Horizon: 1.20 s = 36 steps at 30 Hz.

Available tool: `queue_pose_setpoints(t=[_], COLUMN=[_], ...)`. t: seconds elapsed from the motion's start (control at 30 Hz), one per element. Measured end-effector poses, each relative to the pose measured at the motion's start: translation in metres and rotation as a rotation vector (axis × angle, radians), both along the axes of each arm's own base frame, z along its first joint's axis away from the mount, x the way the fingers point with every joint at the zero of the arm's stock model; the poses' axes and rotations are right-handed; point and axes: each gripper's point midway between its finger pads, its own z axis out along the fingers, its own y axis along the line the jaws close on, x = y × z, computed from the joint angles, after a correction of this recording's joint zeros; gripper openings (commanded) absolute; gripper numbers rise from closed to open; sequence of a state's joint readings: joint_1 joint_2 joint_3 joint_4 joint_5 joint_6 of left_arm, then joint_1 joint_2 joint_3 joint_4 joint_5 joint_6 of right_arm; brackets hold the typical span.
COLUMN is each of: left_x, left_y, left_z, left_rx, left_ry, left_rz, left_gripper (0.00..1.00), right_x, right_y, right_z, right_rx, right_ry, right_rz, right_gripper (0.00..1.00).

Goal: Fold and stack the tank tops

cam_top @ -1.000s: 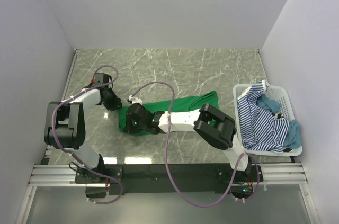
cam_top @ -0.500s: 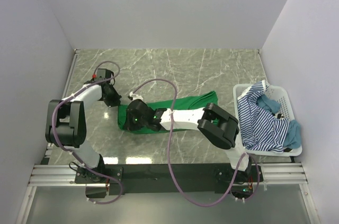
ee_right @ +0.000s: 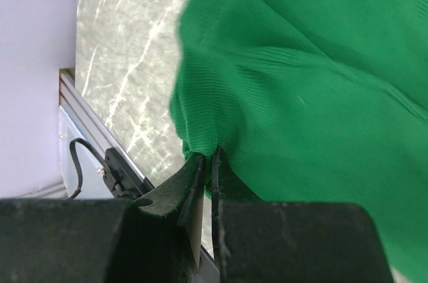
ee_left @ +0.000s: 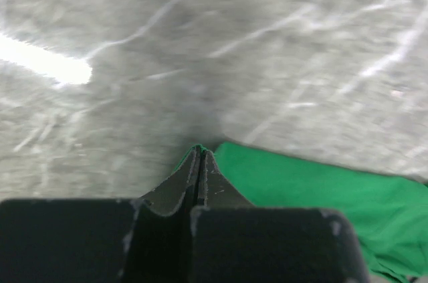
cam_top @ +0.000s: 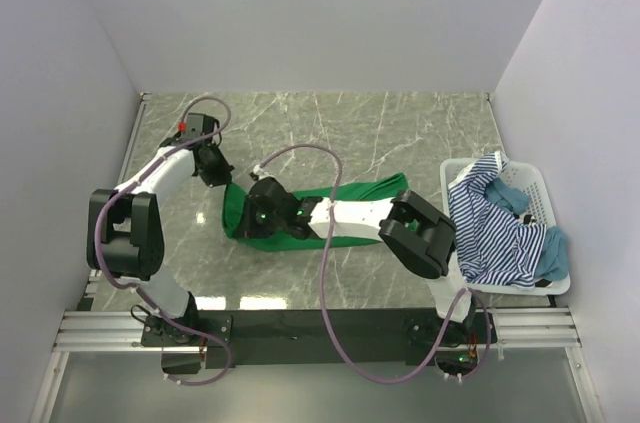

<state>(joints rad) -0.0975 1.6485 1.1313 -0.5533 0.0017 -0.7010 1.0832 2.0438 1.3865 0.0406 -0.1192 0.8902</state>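
My left gripper (cam_top: 218,179) had its fingers pressed flat together, with a thin edge of the green tank top (cam_top: 352,192) pinched at the very tips. In the left wrist view the left gripper (ee_left: 199,154) showed a sliver of green tank top (ee_left: 321,189) poking out between the tips, and the rest of the cloth trailed off to the right, low over the table (ee_left: 200,42).

My right gripper (cam_top: 243,222) was nearly closed, clamped on a bunched fold of the same top at its near left end. In the right wrist view the right gripper (ee_right: 206,156) had cloth gathered into the narrow gap, and the green tank top (ee_right: 301,62) filled most of the frame above it.

The top lay stretched across the middle of the table (cam_top: 330,128), running from my two grippers on the left toward the basket (cam_top: 452,179) on the right. My right forearm crossed over it.

The striped tank top (cam_top: 485,228) lay in the basket, with one end over the far rim. The teal tank top (cam_top: 556,254) sat in the same basket, partly under the striped one.
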Motion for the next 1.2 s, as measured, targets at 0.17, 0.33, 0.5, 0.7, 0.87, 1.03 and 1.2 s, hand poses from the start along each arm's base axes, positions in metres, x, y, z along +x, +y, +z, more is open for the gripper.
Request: queue_pose_setpoints(t=[0.17, 0.33, 0.5, 0.7, 0.87, 1.03, 1.2], left_x=[0.022, 0.038, 0.040, 0.038, 0.038, 0.040, 0.042], left_y=[-0.030, -0.077, -0.122, -0.169, -0.200, -0.226, -0.247], left_z=[0.028, 0.038, 0.033, 0.028, 0.026, 0.022, 0.017], left_rx=[-0.021, -0.047, -0.068, -0.088, -0.105, -0.119, -0.129], left_ry=[-0.065, -0.088, -0.069, -0.051, -0.049, -0.048, -0.046], left_rz=[-0.048, -0.117, -0.177, -0.239, -0.273, -0.298, -0.317], left_gripper=[0.01, 0.01, 0.01, 0.01, 0.01, 0.01, 0.01], right_x=[0.008, 0.018, 0.016, 0.012, 0.010, 0.011, 0.010], right_y=[-0.030, -0.067, -0.093, -0.130, -0.154, -0.176, -0.197], right_z=[0.003, 0.015, 0.020, 0.009, 0.000, 0.001, -0.006], right_rx=[0.027, 0.064, 0.082, 0.061, 0.040, 0.041, 0.030], right_ry=[0.034, 0.044, 0.042, 0.055, 0.062, 0.048, 0.050], right_rz=[-0.060, -0.141, -0.187, -0.256, -0.306, -0.353, -0.397], right_gripper=[0.00, 0.00, 0.00, 0.00, 0.00, 0.00, 0.00])
